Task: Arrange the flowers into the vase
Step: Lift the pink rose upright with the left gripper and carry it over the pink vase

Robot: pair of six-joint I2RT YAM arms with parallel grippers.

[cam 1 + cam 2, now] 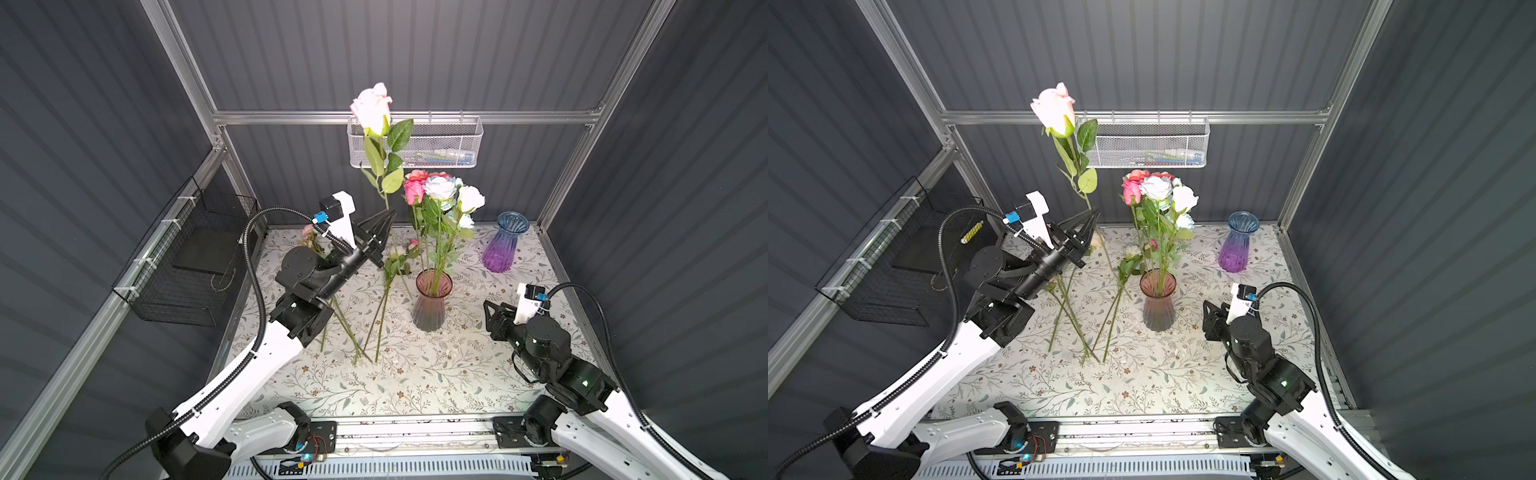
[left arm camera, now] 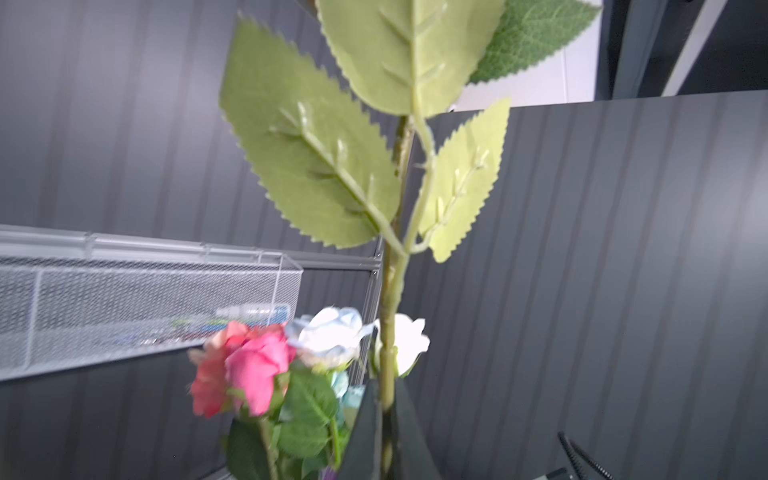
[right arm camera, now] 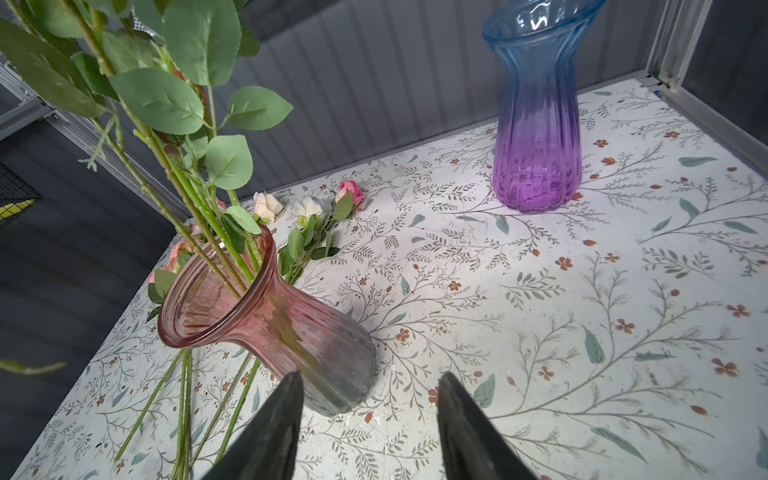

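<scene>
Towering left of the smoky-pink ribbed glass vase [image 1: 432, 309], a pale pink long-stemmed rose [image 1: 371, 109] is pinched in the left gripper [image 1: 391, 213]. Bunched roses [image 1: 440, 191] crowd that vase's mouth; loose stems [image 1: 384, 299] lie left of it, a blue-purple glass vase [image 1: 505, 245] behind, the right gripper [image 3: 372, 376] spread alongside.

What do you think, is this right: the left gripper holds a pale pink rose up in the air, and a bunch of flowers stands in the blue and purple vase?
Not quite. Both top views show the bunch standing in the pink vase; the blue and purple vase is empty. The left gripper does hold the pale pink rose up.
</scene>
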